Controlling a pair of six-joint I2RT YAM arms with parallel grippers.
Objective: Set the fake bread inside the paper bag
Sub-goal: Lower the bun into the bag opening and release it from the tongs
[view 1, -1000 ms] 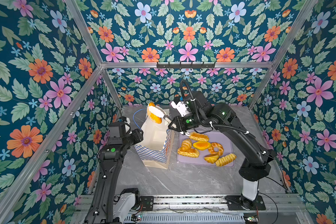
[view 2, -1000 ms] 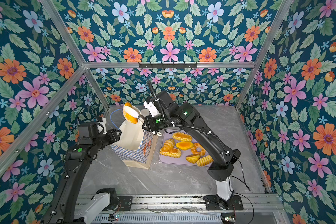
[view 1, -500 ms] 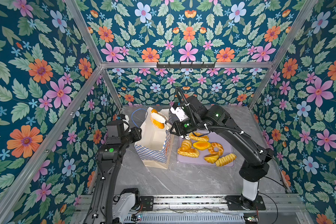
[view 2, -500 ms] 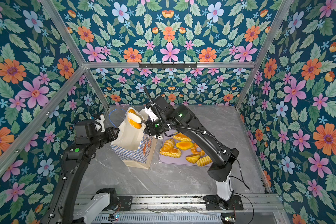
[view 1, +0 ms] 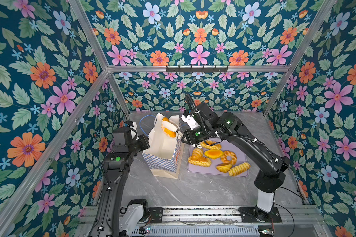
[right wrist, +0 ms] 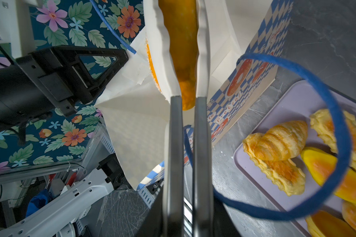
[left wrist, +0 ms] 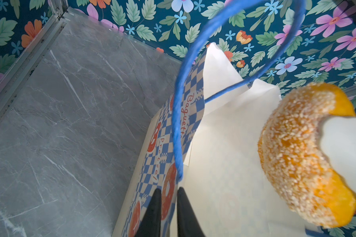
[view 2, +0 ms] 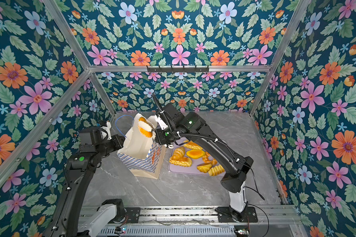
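Right wrist: sesame bun [right wrist: 182, 51] half-hidden

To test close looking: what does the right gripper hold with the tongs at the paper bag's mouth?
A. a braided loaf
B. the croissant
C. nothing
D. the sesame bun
D: the right gripper is clamped on tongs that pinch the sesame bun at the mouth of the paper bag; the croissant lies on the lilac tray.

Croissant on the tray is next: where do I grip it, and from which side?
The right gripper holds the sesame bun with tongs; release that first. Grip the croissant across its thick middle, coming straight down from above. Its ends taper and would likely slip, and it leans on the crimped pastry with the orange-centred tart close beside, so a side approach looks crowded.
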